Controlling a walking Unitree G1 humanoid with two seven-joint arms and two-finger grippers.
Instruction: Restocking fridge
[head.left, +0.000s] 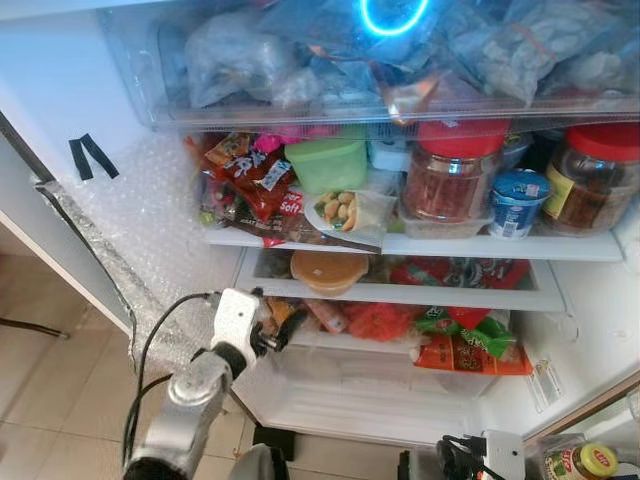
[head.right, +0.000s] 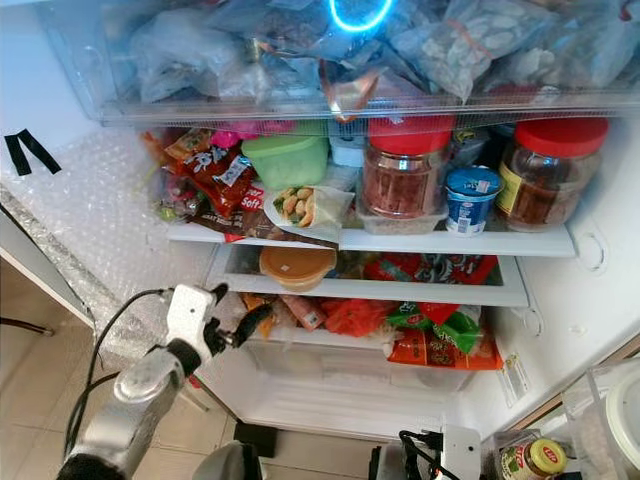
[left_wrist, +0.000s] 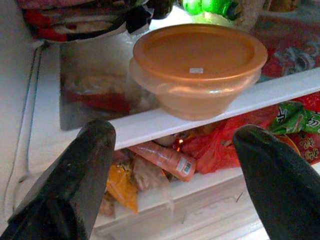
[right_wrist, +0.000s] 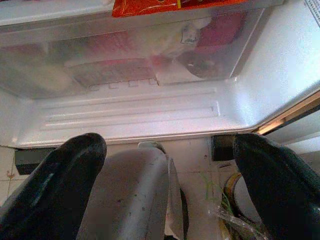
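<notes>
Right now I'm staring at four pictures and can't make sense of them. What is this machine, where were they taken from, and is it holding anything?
It is a humanoid robot restocking an open fridge. Two pictures come from cameras in its head; the other two sit on its wrists, looking along black fingers. The left gripper is raised, open and empty, facing an orange lidded bowl on a middle shelf. The right gripper hangs low near the floor, also open and empty. The shelf above holds red-lidded jars, a green container and snack packets.

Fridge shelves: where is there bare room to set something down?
Middle shelf is bare left of the orange bowl. The fridge floor is bare. The top shelf, from snack packets to red-lidded jars, is crowded.
</notes>
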